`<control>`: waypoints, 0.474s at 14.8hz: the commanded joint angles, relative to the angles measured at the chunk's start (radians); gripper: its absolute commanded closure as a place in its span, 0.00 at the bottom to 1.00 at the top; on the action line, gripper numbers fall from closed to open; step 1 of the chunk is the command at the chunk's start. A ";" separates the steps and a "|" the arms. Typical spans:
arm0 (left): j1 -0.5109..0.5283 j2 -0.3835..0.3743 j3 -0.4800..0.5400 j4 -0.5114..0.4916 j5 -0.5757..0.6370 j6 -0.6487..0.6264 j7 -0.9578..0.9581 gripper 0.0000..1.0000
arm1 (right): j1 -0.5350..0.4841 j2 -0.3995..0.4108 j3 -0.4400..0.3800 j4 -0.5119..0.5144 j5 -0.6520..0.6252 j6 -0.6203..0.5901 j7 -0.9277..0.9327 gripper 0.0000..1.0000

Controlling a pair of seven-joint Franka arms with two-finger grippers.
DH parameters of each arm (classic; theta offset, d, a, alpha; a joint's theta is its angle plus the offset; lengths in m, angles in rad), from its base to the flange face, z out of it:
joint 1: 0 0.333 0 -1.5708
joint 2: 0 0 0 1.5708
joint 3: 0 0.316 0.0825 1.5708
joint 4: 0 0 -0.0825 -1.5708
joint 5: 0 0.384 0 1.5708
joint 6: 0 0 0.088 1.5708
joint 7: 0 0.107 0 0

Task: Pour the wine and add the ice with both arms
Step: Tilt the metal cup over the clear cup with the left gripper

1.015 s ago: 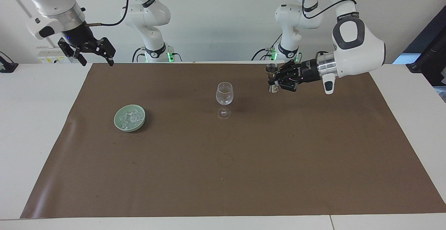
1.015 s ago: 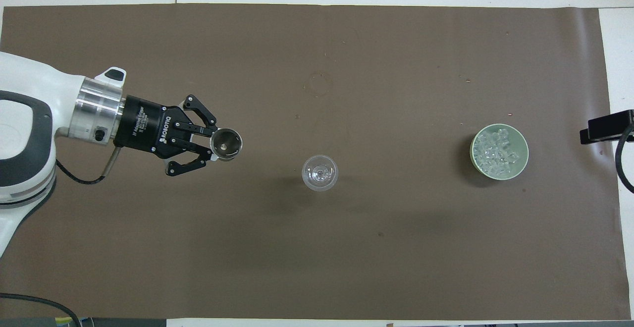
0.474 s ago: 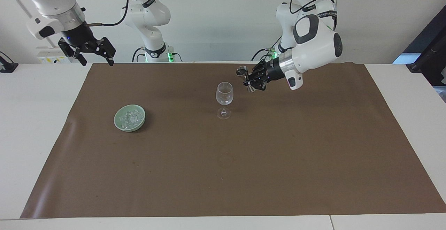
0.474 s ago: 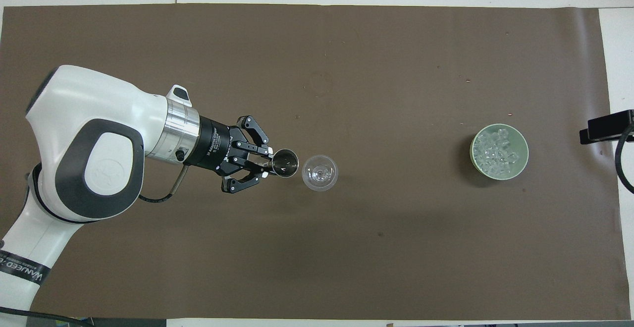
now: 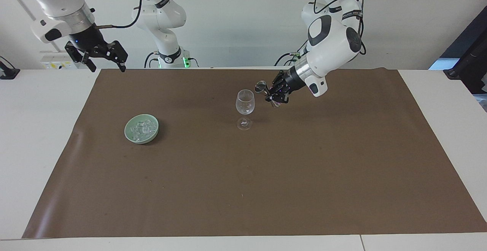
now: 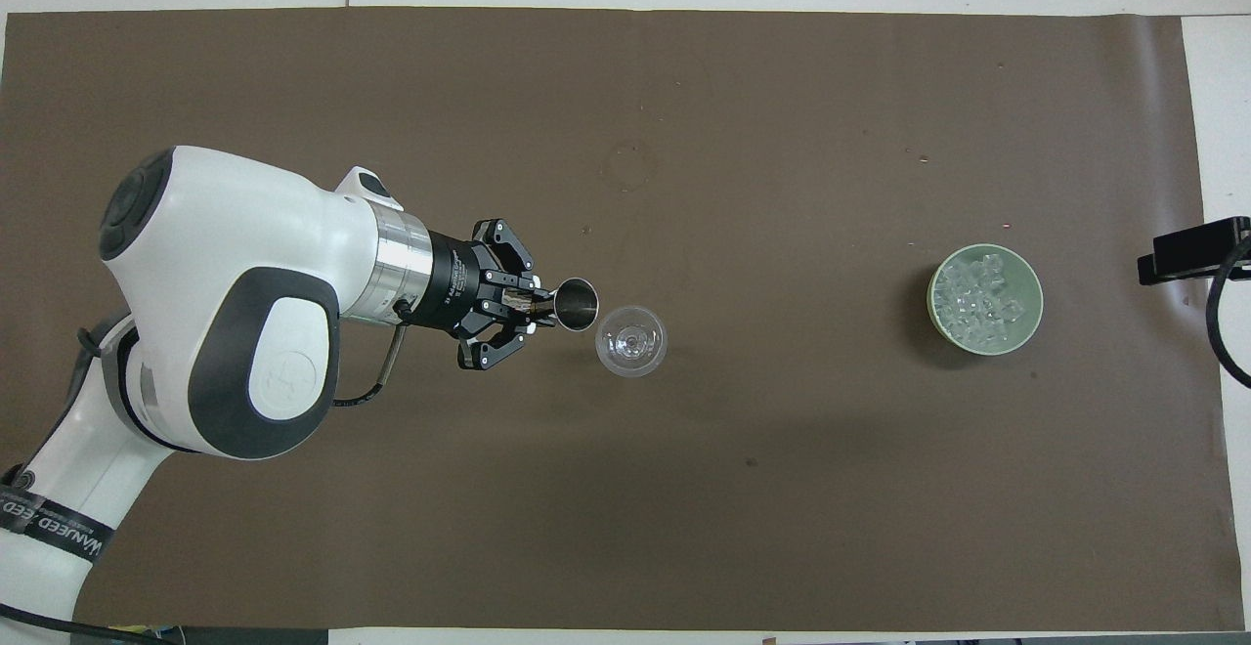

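- The left gripper point(image 5: 271, 95) hangs over the middle of the table point(image 5: 38, 137), its jaws pinched on a small metal jigger point(image 5: 261, 86).
- The jigger is tipped toward the wine glass point(image 5: 244, 102), its mouth just beside the glass's rim — in the overhead view the two rims sit almost edge to edge, and whether they touch cannot be told.
- The wine glass stands upright on the brown mat point(image 5: 266, 190), about midway between the two arms' ends of the table; nothing coloured shows in its bowl.
- The ice point(image 5: 142, 128) lies heaped in a pale green bowl point(image 5: 129, 135) on the mat, toward the right arm's end of the table and well apart from the glass.
- The right gripper point(image 5: 102, 57) is held high over the table's edge at the right arm's end — its jaws are spread and hold nothing, and that arm waits.
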 commanded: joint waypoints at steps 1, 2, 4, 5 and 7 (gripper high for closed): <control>-0.054 -0.011 0.011 -0.020 0.070 0.049 -0.054 1.00 | -0.005 -0.012 0.005 -0.016 0.010 0.003 0.000 0.00; -0.062 -0.011 0.011 -0.020 0.097 0.049 -0.063 1.00 | -0.005 -0.012 0.005 -0.016 0.010 0.003 0.000 0.00; -0.094 -0.011 0.009 -0.018 0.160 0.058 -0.097 1.00 | -0.005 -0.014 0.005 -0.017 0.010 0.001 -0.001 0.00; -0.104 -0.009 0.009 -0.017 0.191 0.066 -0.121 1.00 | -0.005 -0.014 0.007 -0.017 0.010 0.001 -0.001 0.00; -0.120 -0.004 0.008 0.002 0.257 0.070 -0.158 1.00 | -0.005 -0.014 0.008 -0.017 0.010 0.001 -0.001 0.00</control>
